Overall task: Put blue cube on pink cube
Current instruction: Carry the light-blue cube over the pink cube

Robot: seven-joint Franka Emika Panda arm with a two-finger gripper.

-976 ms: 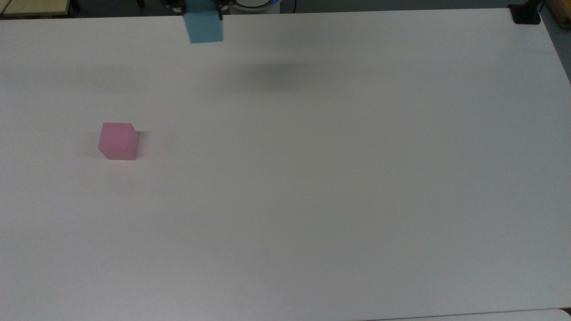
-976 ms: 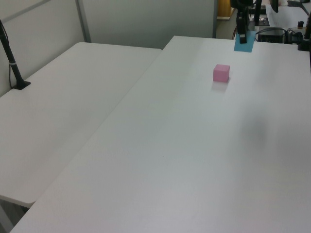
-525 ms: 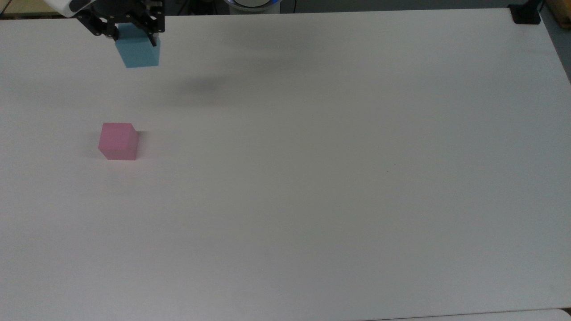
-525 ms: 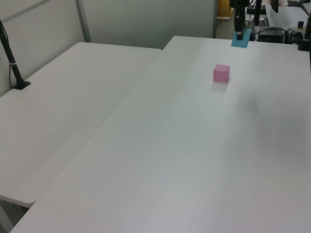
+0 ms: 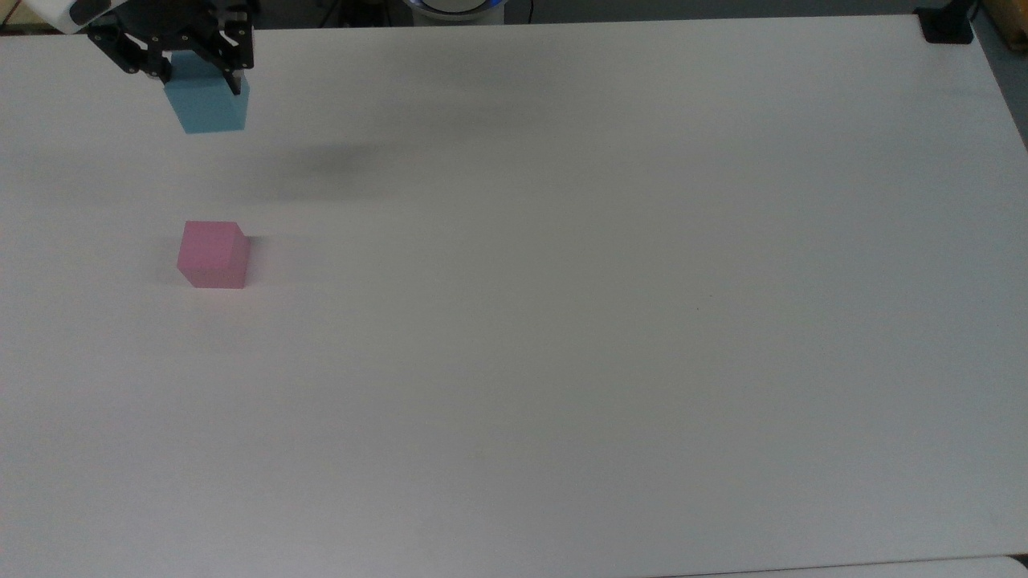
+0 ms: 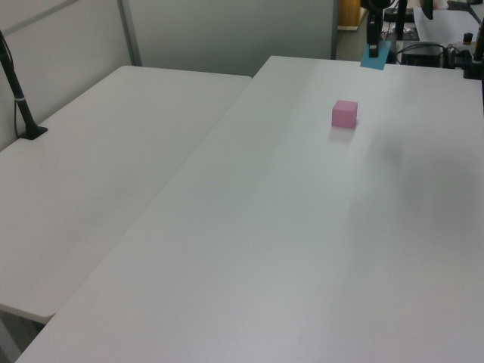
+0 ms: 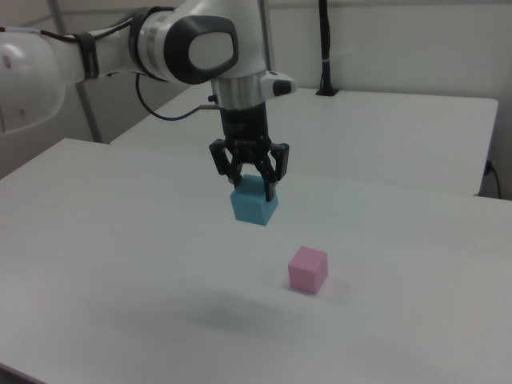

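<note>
Blue cube up in the air, pink one waiting

The gripper (image 7: 250, 190) has its fingers clamped on the blue cube (image 7: 254, 202), hanging above the table (image 7: 120, 264), near the pink cube (image 7: 308, 269) sitting alone.

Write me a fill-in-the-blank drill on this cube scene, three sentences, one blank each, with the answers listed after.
1. The tool is shut on the ____ cube, holding it in the air above the white table.
2. The cube resting on the table is ____ in colour.
3. In the right view, the pink cube sits lower than the held cube and toward the right view's ____.

Missing words: blue; pink; right
</note>
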